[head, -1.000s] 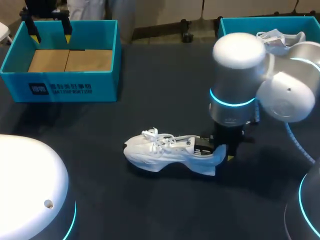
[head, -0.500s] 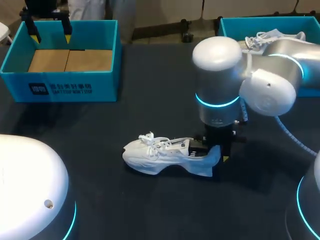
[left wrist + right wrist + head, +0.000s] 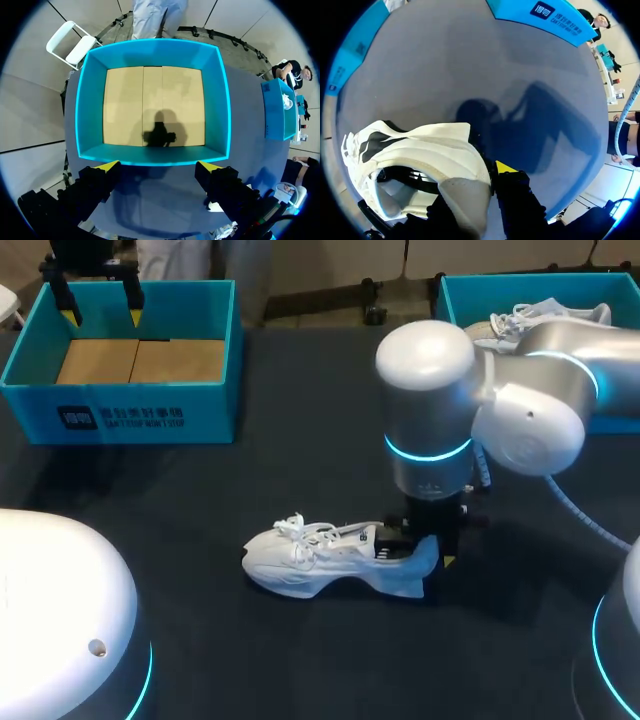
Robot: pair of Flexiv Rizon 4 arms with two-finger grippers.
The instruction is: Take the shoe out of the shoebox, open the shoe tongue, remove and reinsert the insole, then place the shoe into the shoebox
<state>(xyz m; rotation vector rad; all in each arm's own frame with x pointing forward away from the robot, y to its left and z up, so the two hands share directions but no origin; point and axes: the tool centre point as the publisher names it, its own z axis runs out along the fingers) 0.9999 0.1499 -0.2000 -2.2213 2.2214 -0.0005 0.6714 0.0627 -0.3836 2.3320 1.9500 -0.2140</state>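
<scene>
A white laced shoe (image 3: 312,562) lies on its sole on the dark table, toe toward my left. My right gripper (image 3: 432,548) points down at its heel and is shut on the heel collar. In the right wrist view the shoe (image 3: 430,150) fills the space at the gripper (image 3: 476,186); one yellow-tipped finger (image 3: 504,167) presses the heel's outside, while the other is hidden inside the shoe. The teal shoebox (image 3: 120,418) stands at the back left with bare cardboard inside. My left gripper (image 3: 100,302) hangs open above it, and the left wrist view shows the box (image 3: 92,100) under the gripper (image 3: 157,166).
A second teal box (image 3: 452,290) at the back right holds another white shoe (image 3: 545,312). My right arm's bulky wrist (image 3: 430,410) stands over the table's middle. Part of my left arm (image 3: 60,620) fills the near left corner.
My right arm has come down a little and kept hold of the shoe by its heel, in nearly the same place. The left arm has stayed above the shoebox.
</scene>
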